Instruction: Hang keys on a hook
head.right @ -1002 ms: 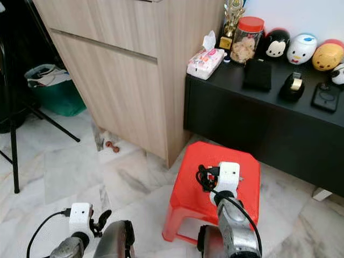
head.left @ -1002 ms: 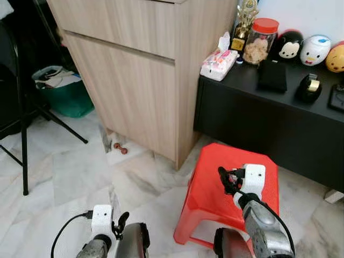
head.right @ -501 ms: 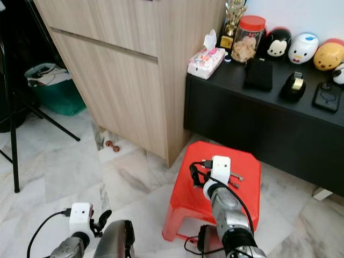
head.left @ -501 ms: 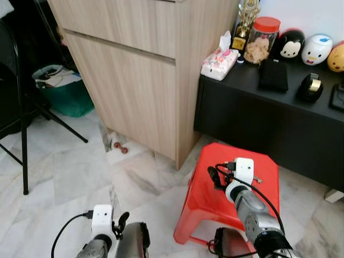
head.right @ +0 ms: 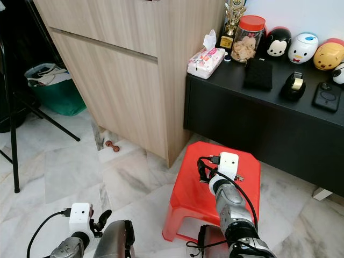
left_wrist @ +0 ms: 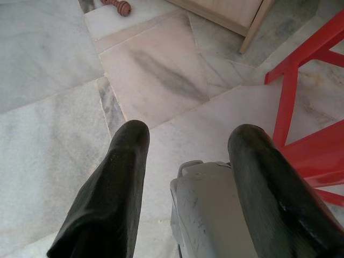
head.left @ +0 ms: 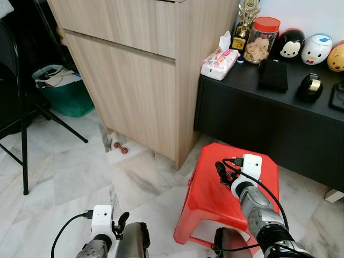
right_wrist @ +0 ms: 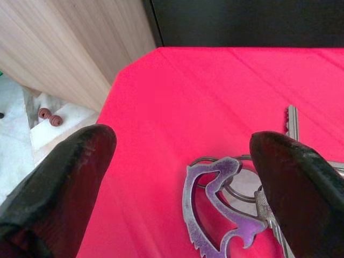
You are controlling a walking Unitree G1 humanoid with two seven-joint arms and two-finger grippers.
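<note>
Keys (right_wrist: 236,215) lie on the red stool (head.left: 212,188), between the spread fingers of my right gripper (right_wrist: 177,177). I judge I should drop straight down, then pinch the purple fob (right_wrist: 212,207). My left gripper (left_wrist: 185,172) hangs open beside the stool.

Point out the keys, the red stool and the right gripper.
keys (right_wrist: 236,209), right wrist view, on the purple charm.
red stool (head.left: 207,196), left eye view, on the bare seat.
right gripper (right_wrist: 177,177), right wrist view, midway between its fingertips.

one key bunch (right_wrist: 244,207), one red stool (head.left: 215,188), two grippers (right_wrist: 183,177)
</note>
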